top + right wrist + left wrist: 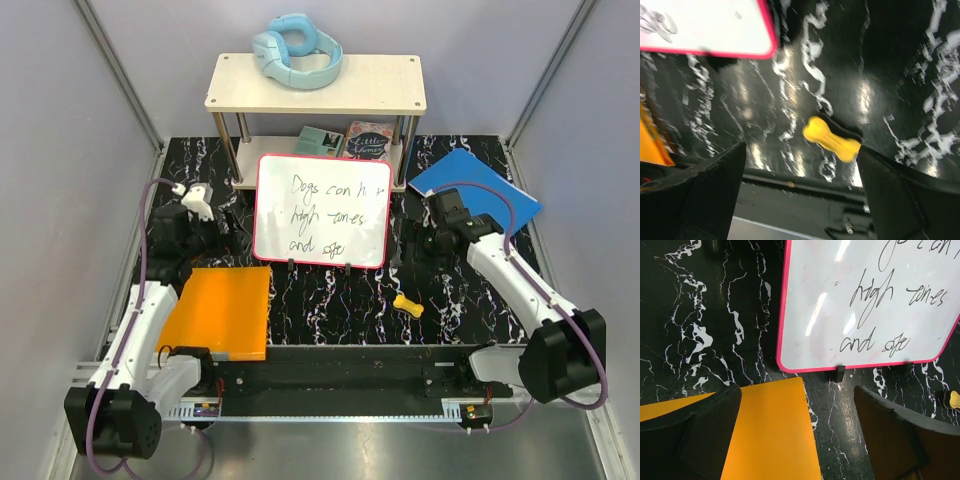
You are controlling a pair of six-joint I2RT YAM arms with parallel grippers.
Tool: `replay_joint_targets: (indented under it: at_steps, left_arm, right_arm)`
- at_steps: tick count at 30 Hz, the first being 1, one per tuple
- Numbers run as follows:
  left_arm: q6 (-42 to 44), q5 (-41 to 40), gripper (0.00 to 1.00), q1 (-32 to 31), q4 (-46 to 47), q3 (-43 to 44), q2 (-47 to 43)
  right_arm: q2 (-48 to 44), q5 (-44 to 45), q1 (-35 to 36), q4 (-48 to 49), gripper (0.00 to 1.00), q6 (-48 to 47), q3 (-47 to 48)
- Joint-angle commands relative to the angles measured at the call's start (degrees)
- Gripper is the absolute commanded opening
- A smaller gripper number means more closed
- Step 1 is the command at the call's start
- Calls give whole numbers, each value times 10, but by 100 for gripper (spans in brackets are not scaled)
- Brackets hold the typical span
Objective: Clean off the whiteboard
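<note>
The whiteboard [320, 210] stands on small black feet at the table's middle, white with a red-pink rim and dark handwriting. It also shows in the left wrist view [860, 305] and at the top left of the right wrist view [705, 25]. A small yellow bone-shaped eraser [407, 305] lies on the black marbled table in front of the board's right corner; it also shows in the right wrist view [832, 140]. My left gripper [228, 228] is open and empty, left of the board. My right gripper [412, 240] is open and empty, above and behind the eraser.
An orange flat sheet [218, 310] lies at the front left, also in the left wrist view [770, 435]. A blue flat sheet [475, 185] lies at the back right. A wooden shelf [315, 85] behind the board carries blue headphones [297, 50], with books [345, 142] beneath.
</note>
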Motion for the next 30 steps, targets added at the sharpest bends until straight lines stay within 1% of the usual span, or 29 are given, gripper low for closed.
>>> replay_joint_targets:
  at_steps: [1,2,5,7,9,10,13,15,19,25,30]
  left_arm:
    - [-13,32,99,0,17,8,8]
    - [-15,34,99,0,16,10,14]
    - [-16,48,99,0,17,14,37]
    - [-16,61,99,0,17,17,47]
    - [-15,70,99,-1,16,19,59]
    - [-15,70,99,0,12,21,64]
    - [-14,74,99,0,11,22,73]
    - [-12,80,99,-1,10,24,79]
    - [-10,85,99,0,10,24,86]
    - [-9,90,99,0,9,26,94]
    - [-9,95,99,0,8,26,97]
  right_arm:
    - [20,55,52,-117,100,-22,46]
    - [39,72,63,-144,100,-23,50]
    - [63,85,95,-162,100,-17,51]
    - [69,81,99,-167,100,-4,44]
    - [72,73,102,-161,99,7,26]
    - [71,73,103,-157,96,21,19]
    - [73,84,103,-142,92,42,-11]
    - [78,102,102,-132,92,46,-27]
    - [97,89,105,-113,91,37,-38]
    - [129,93,107,-104,92,28,-35]
    - [168,128,108,-110,95,16,-14]
